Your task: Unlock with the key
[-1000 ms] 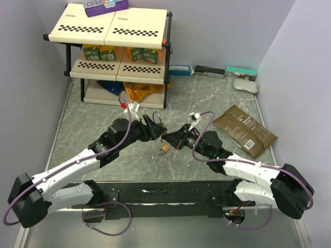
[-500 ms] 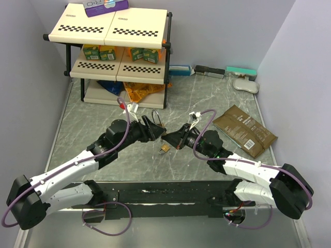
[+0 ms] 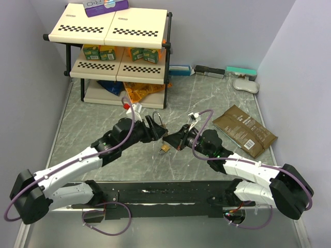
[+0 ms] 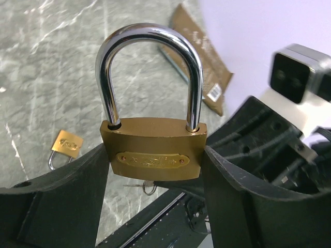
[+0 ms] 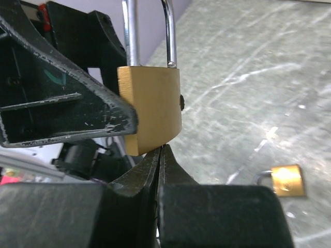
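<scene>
Judged to be at key insertion. Clamped the larger brass padlock by its flanks in the left gripper, jaws spread to body width, shackle upright and seated in both holes. Kept the right gripper pinched fully shut, tips touching that padlock's underside. Glimpsed the key only as a thin sliver just below the padlock's base; grip on it and depth in the keyway impossible to tell. Next, probably: seating fully, then twisting without dragging the padlock loose. Noted a smaller brass padlock on the table beneath, slightly aside; a brown pouch well apart; a shelf rack farther off. Saw nothing blocking the underside.
</scene>
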`<state>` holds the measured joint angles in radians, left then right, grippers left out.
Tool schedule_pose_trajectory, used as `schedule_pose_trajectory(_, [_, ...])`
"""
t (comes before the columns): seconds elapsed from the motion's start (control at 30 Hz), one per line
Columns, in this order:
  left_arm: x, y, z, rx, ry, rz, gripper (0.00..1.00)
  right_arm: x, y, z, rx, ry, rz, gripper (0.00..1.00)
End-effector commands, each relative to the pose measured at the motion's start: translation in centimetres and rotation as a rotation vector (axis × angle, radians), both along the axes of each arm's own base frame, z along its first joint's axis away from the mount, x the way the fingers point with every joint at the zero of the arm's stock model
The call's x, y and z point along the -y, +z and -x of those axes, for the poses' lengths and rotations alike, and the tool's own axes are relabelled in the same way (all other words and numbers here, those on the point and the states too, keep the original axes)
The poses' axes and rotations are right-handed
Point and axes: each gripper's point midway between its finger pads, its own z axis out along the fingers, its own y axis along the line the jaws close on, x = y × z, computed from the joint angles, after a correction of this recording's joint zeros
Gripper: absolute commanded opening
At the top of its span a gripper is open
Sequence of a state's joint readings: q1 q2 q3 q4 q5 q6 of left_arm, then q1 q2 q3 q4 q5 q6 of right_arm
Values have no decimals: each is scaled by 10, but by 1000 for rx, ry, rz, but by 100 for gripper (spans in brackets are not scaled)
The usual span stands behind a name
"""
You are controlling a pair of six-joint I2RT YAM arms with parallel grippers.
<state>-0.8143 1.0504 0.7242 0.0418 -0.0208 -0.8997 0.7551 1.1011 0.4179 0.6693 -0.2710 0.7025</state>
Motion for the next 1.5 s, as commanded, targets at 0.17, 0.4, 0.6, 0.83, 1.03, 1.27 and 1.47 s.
schedule_pose_trajectory(0.17, [15,2,-25,-39,74,-57,1,11,7,-14,74,-96,31,14])
schedule_pose_trajectory(0.4, [16,-7,-44,-24,123,-138,1,19,-9,-5,55,-110,65,34])
schedule_pose_trajectory(0.6, [13,-7,-57,-10,129,-174,1,28,-16,3,31,-123,58,47])
schedule_pose_trajectory(0.83, [-11,-14,-48,23,-7,-157,1,44,4,8,79,-137,72,61])
schedule_pose_trajectory(1.03, [-27,-10,-10,113,-259,-212,1,52,51,12,185,-35,63,66])
schedule_pose_trajectory(1.27, [-25,18,57,316,-602,-125,1,33,118,50,384,263,56,68])
schedule_pose_trajectory(1.47, [-26,17,88,346,-761,-75,1,23,148,63,459,398,66,90])
